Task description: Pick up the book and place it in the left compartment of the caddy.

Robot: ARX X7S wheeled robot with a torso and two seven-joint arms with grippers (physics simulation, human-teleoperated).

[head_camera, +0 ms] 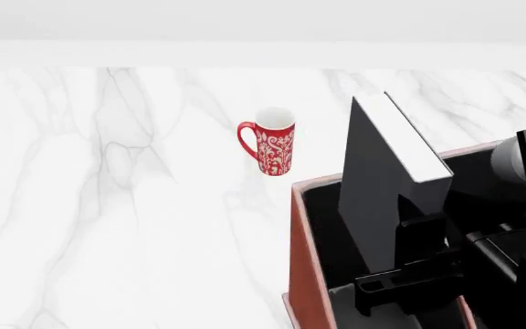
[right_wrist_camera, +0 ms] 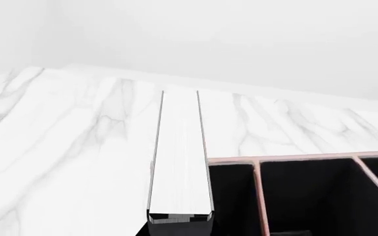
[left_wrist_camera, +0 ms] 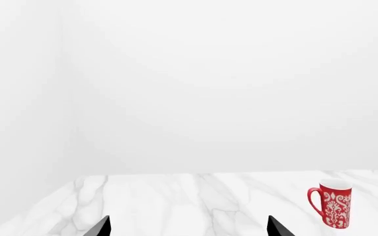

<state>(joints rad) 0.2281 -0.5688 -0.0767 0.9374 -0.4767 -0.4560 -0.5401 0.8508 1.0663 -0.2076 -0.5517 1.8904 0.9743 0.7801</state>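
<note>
You are holding the book (head_camera: 386,185) upright in the right gripper (head_camera: 418,257), whose fingers are closing on its near lower edge, so the white page edge is facing up and right. It is being lowered into the left compartment (head_camera: 322,226) of the caddy (head_camera: 298,274), tilting a little, probably because this long section is the one deep enough for it. I cannot tell if it is touching the floor. The left gripper (left_wrist_camera: 187,227) is waiting with fingers spread wide and holding nothing, over the marble table (head_camera: 107,205), away from the red mug (head_camera: 270,142).
</note>
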